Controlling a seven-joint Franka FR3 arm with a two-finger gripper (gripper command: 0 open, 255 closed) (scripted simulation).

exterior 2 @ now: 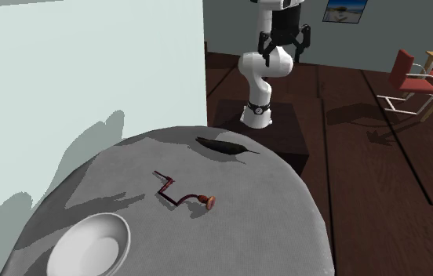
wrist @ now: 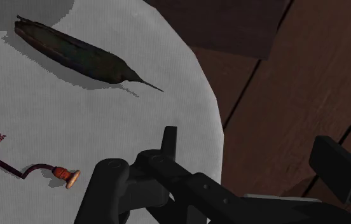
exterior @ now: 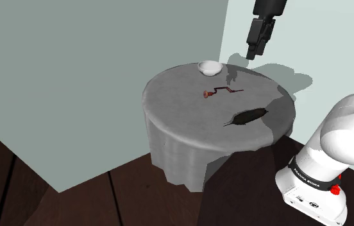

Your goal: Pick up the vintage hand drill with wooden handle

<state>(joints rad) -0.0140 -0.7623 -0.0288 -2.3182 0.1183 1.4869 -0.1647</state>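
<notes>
The gripper (exterior: 251, 55) (exterior 2: 284, 45) (wrist: 250, 147) hung high above the rim of the round grey table (exterior: 188, 144) (exterior 2: 285, 227) (wrist: 136, 121), its fingers spread apart and nothing between them. Below it, near the edge closest to the stand, lay a dark tapering object (exterior: 249, 116) (exterior 2: 224, 147) (wrist: 79, 57) (feather or bird, not determinable). The hand drill (exterior: 219, 91) (exterior 2: 180, 196) (wrist: 21, 165) lay flat near the table's middle, untouched, with a white bowl (exterior: 209, 67) (exterior 2: 89, 245) at the wall-side edge beyond it.
</notes>
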